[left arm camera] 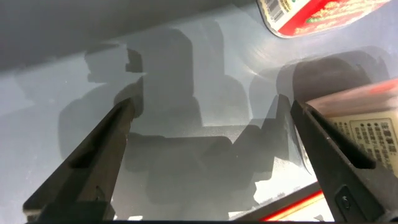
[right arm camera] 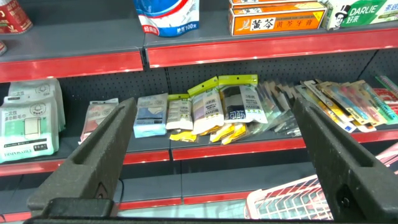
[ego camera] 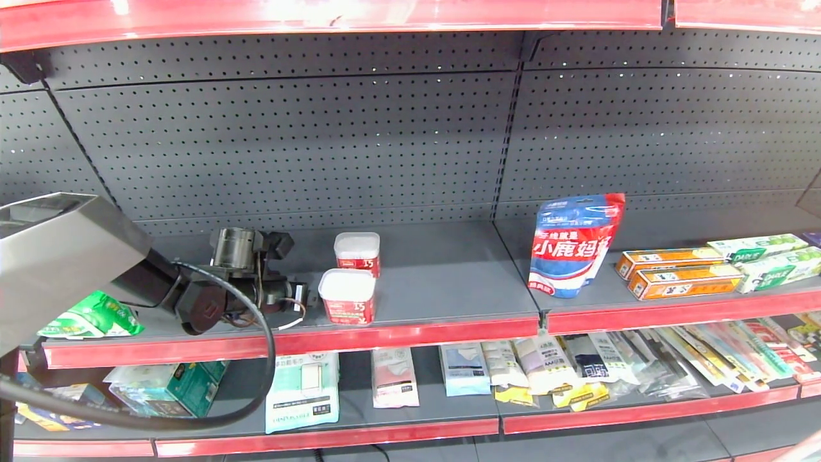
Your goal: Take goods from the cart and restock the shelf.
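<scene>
- The robot's left arm (ego camera: 192, 301) stretches in from the left, low over the upper grey shelf (ego camera: 449, 269), its wrist turned toward two white-lidded red tubs.
- The left end effector (left arm camera: 212, 109) is spread wide above bare shelf surface, with nothing between its fingers. The front tub (ego camera: 347, 295) sits just beside one finger (left arm camera: 336, 168), and the rear tub (ego camera: 357, 253) stands a little farther on.
- The right end effector (right arm camera: 214, 106) hangs well back from the shelving, fingers likewise parted and holding nothing, facing the lower shelf (right arm camera: 249, 149) and its row of flat packets.
- A corner of the cart (right arm camera: 292, 199), a pink-and-white wire basket, shows near the right end effector.
- Farther right on the upper shelf are a blue-and-red pouch (ego camera: 574, 244) standing upright, then orange boxes (ego camera: 683, 273) and green-and-white boxes (ego camera: 770, 256) lying flat — while a green packet (ego camera: 93, 316) lies at the shelf's far left, by the arm.
</scene>
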### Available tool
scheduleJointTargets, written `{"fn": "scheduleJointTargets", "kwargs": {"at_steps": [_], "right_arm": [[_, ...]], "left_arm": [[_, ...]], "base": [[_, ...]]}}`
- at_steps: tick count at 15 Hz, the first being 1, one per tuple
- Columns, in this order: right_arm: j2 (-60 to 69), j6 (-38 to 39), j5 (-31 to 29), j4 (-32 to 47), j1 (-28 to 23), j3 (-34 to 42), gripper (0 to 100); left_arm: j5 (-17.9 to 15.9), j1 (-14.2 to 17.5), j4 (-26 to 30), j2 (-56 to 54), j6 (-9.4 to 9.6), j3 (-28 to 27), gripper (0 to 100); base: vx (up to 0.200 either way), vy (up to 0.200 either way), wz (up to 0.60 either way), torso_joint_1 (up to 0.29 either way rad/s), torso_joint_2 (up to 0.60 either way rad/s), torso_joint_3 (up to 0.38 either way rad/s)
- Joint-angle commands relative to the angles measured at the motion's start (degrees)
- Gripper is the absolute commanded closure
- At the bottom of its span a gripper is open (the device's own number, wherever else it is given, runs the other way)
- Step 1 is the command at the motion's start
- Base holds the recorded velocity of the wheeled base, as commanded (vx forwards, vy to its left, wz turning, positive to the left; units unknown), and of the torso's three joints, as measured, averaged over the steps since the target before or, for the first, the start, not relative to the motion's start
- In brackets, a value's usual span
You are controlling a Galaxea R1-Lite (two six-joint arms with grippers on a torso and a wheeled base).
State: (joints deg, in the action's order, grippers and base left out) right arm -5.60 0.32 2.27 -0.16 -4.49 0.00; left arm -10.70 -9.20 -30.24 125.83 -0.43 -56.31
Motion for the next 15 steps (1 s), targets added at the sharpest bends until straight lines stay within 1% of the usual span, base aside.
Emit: {"fn": "scheduleJointTargets", "kwargs": {"at_steps": [1,8,10,11,13,15], "right_arm": [[-0.03,0.03,0.02,-0.02,0.00,0.00,0],[-0.03,-0.05,0.02,-0.02,0.00,0.00,0],[-0.03,-0.05,0.02,-0.02,0.00,0.00,0],[-0.03,-0.05,0.02,-0.02,0.00,0.00,0],[-0.12,0.03,0.02,-0.02,0.00,0.00,0],[-0.12,0.03,0.11,-0.02,-0.08,0.00,0]], "left_arm": [[-0.02,-0.11,-0.08,-0.06,-0.01,-0.03,0],[-0.02,-1.17,0.01,-0.06,-0.10,-0.03,0],[-0.02,-0.90,0.01,-0.32,-0.01,0.15,0],[-0.02,-0.64,0.01,-0.59,-0.01,0.41,0],[0.07,0.85,0.01,-2.26,0.08,1.82,0],[0.16,2.70,0.36,-4.98,1.31,4.36,0]], "base": [[0.000,0.000,0.00,0.000,0.00,0.000],[0.000,0.000,0.00,0.000,0.00,0.000],[0.000,0.000,0.00,0.000,0.00,0.000],[0.000,0.000,0.00,0.000,0.00,0.000],[0.000,0.000,0.00,0.000,0.00,0.000],[0.000,0.000,0.00,0.000,0.00,0.000]]}}
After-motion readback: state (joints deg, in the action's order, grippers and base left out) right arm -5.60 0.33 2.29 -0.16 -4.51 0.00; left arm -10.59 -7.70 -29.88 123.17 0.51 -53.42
